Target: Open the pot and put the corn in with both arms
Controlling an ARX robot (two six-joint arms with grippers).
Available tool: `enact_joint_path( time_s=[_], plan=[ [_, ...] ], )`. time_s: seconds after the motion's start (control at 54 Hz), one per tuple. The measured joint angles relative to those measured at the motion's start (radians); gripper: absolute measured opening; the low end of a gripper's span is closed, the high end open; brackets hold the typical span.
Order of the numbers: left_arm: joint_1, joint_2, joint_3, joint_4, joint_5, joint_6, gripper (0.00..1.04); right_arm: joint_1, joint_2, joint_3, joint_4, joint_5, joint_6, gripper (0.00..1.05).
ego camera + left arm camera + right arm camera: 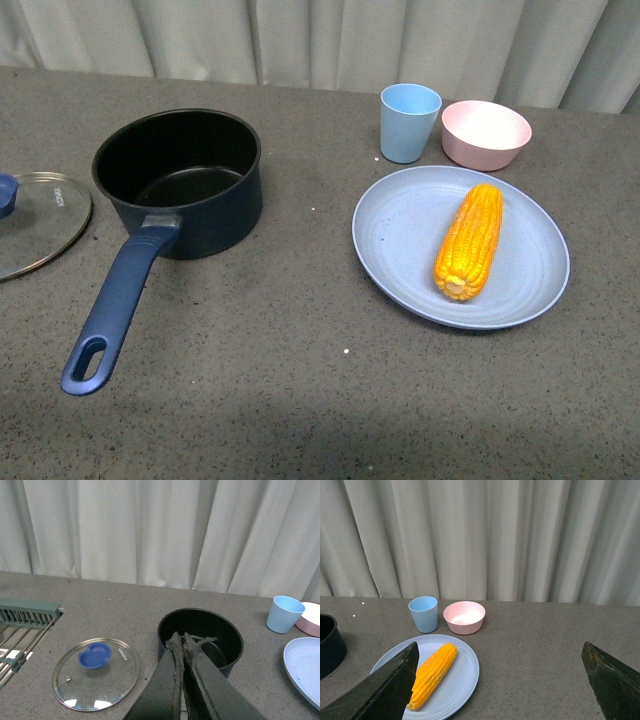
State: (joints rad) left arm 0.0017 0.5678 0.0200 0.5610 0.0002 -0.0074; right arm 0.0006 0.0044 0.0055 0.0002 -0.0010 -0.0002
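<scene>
The dark navy pot (180, 180) stands open on the grey table, black inside and empty, its long handle (112, 315) pointing toward me. Its glass lid (38, 222) with a blue knob lies flat on the table to the pot's left. The yellow-orange corn (470, 240) rests on a pale blue plate (400, 235) at the right. No arm shows in the front view. In the left wrist view my left gripper (181, 639) is shut and empty, hovering in front of the pot (201, 635), with the lid (96, 674) beside it. My right gripper (499, 652) is wide open, the corn (433, 674) by one finger.
A light blue cup (409, 122) and a pink bowl (486, 133) stand behind the plate. A grey-green dish rack (25, 617) over a sink lies beyond the lid. Pale curtains close off the table's far edge.
</scene>
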Motion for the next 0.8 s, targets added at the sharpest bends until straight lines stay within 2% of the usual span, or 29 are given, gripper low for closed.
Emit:
enact_joint_path(
  time_s=[0.315, 0.797],
  plan=[
    [0.0, -0.176, 0.0, -0.168, 0.0, 0.0, 0.04, 0.0, 0.0, 0.0, 0.0, 0.0, 0.0, 0.95],
    [0.0, -0.336, 0.0, -0.325, 0.0, 0.0, 0.04, 0.0, 0.0, 0.0, 0.0, 0.0, 0.0, 0.95]
  ],
)
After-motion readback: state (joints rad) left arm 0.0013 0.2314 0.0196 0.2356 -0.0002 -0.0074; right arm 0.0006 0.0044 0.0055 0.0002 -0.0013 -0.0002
